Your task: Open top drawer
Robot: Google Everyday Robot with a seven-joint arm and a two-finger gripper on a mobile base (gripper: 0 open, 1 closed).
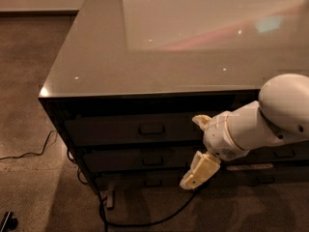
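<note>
The top drawer (111, 129) is a wide, dark brown front just under the cabinet's top, and it stands closed. Its small rectangular handle (151, 128) sits at its centre. My gripper (196, 148) is in front of the drawer fronts, a little right of and slightly below that handle. It is open and empty. One cream finger (200, 121) is level with the top drawer. The other finger (197, 172) hangs lower, in front of the lower drawers. The white arm (270, 120) comes in from the right and hides the right part of the drawer fronts.
A glossy grey slab (169, 47) tops the cabinet. Two alike dark drawer fronts (145, 160) lie below the top one. A black cable (140, 222) runs across the floor under the cabinet, another cable (29, 153) lies at the left, and a small dark object (7, 221) sits at bottom left.
</note>
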